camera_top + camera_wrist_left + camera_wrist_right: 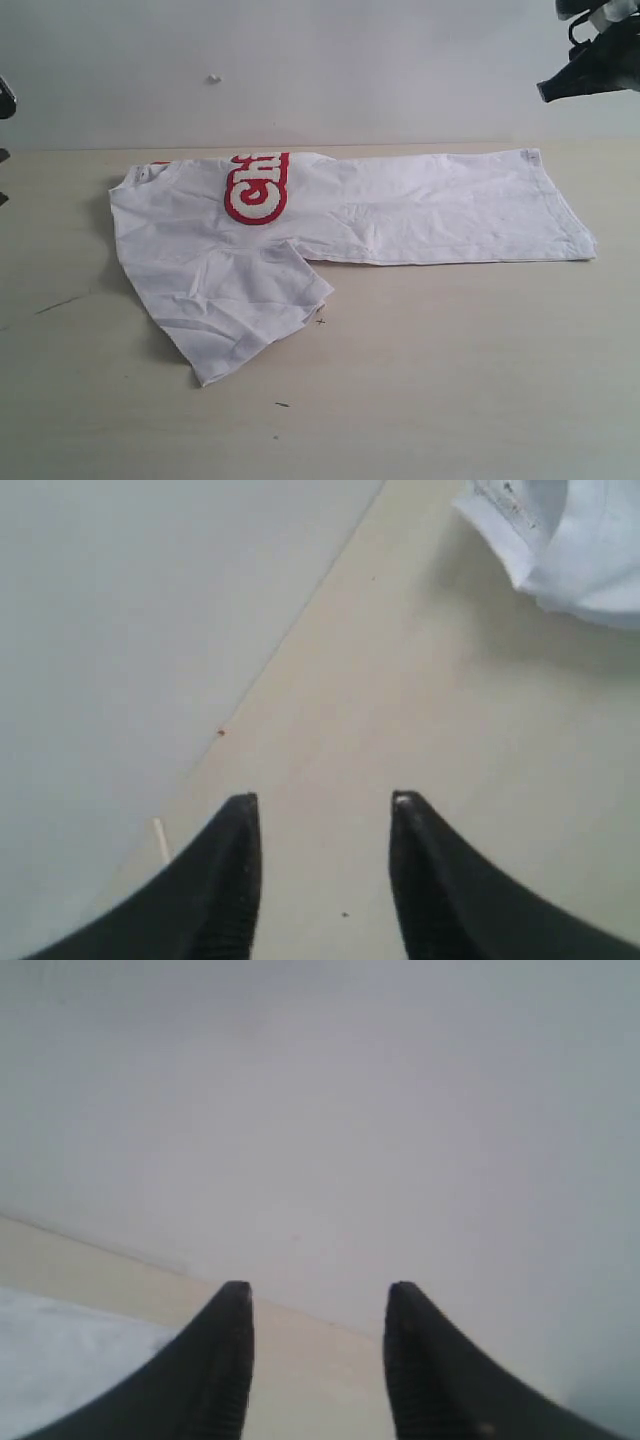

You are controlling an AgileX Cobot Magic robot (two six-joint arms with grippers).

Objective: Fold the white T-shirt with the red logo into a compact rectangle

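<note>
Both grippers are standing clear of the cloth with nothing between their jaws. Your left gripper is hovering over bare table just left of the shirt's neck end, jaws apart. Your right gripper is hanging high at the far right, jaws likewise apart, facing the wall.

The white T-shirt is lying flat across the table as a long band, neck end to the left and hem to the right. Its far edge is cutting across the red logo, so only the first letters are showing; the body is probably already doubled lengthwise. One sleeve is sticking out toward the near left.

You are handling thin, limp cotton: light, without stiffness, and likely to drape, wrinkle and drag on the table when lifted. The fuzzy logo is probably thicker than the cloth around it and may be resisting a crease.

Be taking hold at edges, not on flat cloth. The sleeve's near corner is offering a clean pinch. At the hem corners, be pinching every layer together, or the upper layer may be sliding off the lower one.
</note>
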